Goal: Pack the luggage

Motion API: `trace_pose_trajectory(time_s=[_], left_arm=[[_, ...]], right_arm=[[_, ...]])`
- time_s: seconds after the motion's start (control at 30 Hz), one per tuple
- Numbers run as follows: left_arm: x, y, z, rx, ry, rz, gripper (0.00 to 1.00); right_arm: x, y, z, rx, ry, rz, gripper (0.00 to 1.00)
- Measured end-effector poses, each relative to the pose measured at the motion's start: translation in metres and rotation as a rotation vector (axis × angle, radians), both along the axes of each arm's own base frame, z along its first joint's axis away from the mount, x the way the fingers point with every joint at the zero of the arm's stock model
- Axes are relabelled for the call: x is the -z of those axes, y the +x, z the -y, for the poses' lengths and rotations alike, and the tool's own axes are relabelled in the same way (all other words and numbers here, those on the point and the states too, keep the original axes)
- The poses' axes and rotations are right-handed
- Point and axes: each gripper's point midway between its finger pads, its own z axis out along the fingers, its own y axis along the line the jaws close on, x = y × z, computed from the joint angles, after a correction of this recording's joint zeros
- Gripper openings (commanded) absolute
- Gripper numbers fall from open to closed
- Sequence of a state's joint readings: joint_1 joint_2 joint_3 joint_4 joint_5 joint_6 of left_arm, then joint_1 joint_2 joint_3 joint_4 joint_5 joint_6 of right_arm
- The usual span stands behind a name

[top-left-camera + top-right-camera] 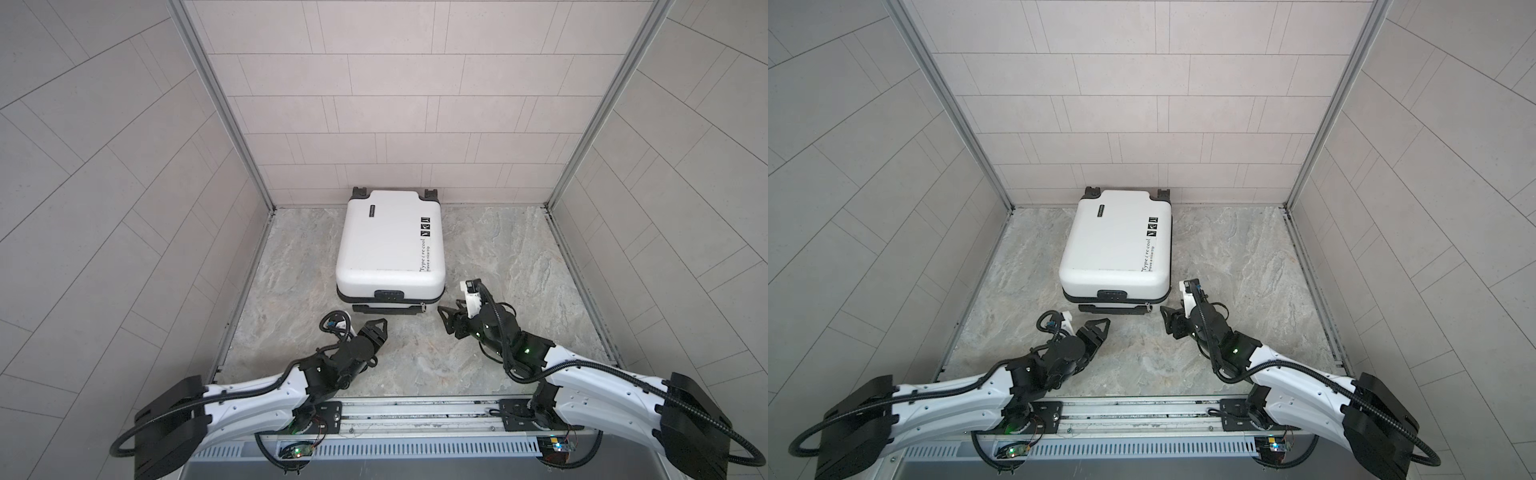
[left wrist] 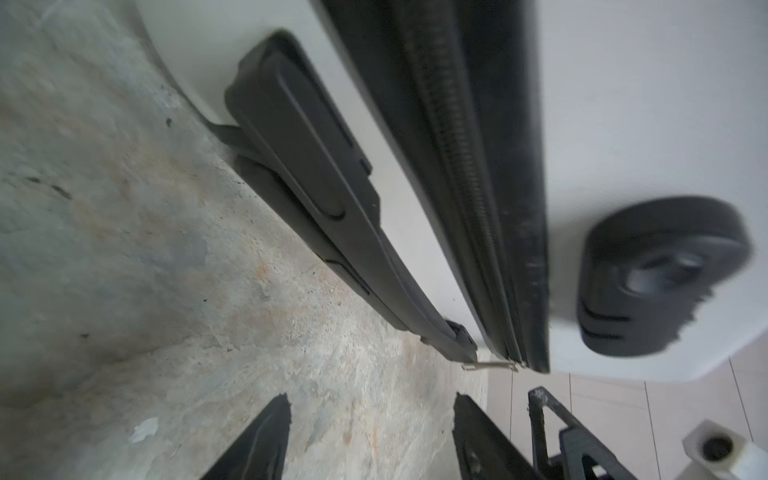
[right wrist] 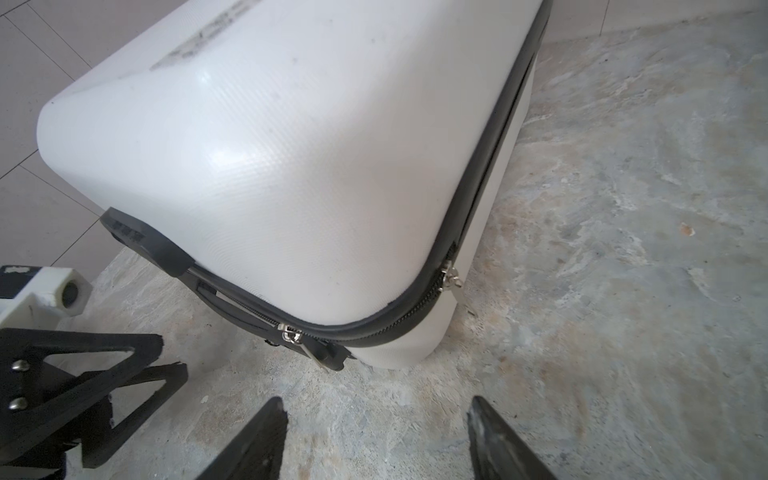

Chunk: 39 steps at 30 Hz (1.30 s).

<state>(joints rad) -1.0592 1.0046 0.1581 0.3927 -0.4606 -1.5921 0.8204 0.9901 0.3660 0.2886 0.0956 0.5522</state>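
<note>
both grippers hang low over the floor (image 1: 519, 257), just short of the near end of the luggage (image 1: 388, 237). the left gripper (image 1: 379, 328) and right gripper (image 1: 443, 320) each have jaws wide, with nothing in them. the likeliest slip, i judge, is at the zip pull (image 3: 307, 351): it is thin and lies flat by the corner, so a pinch could miss or skid off. a push on the shell could also shove the luggage askew, though its wheels (image 1: 360, 192) sit close to the wall (image 1: 415, 124). the luggage lies flat, lid down, and its contents are hidden. past the slider (image 3: 451, 277) the seam looks parted.
</note>
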Motion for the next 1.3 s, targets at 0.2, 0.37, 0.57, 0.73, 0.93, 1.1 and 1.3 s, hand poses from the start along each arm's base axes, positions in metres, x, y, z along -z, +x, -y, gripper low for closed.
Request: trace_pose_trajectory(time_s=[0.2, 0.37, 0.57, 0.73, 0.93, 1.1, 1.3], left_arm=[[0.013, 0.023, 0.021, -0.079, -0.107, 0.052, 0.64], [0.02, 0.031, 0.033, -0.11, -0.217, 0.071, 0.63], [0.01, 0.035, 0.034, -0.132, -0.273, 0.102, 0.6], [0.006, 0.038, 0.03, -0.168, -0.305, 0.115, 0.51], [0.01, 0.042, 0.029, -0.202, -0.334, 0.106, 0.31], [0.006, 0.046, 0.029, -0.219, -0.369, 0.112, 0.19], [0.006, 0.047, 0.031, -0.223, -0.39, 0.105, 0.03]], right_arm=[[0.016, 0.006, -0.017, -0.018, -0.009, -0.001, 0.7], [0.028, 0.006, -0.017, -0.014, 0.011, 0.008, 0.68], [0.031, 0.009, -0.025, -0.025, 0.024, 0.02, 0.63], [0.045, 0.007, -0.035, -0.056, 0.008, 0.002, 0.59], [0.046, 0.009, -0.048, -0.073, 0.016, 0.008, 0.59], [0.048, 0.01, -0.055, -0.083, 0.011, 0.005, 0.58], [0.05, 0.018, -0.057, -0.053, 0.001, 0.014, 0.52]])
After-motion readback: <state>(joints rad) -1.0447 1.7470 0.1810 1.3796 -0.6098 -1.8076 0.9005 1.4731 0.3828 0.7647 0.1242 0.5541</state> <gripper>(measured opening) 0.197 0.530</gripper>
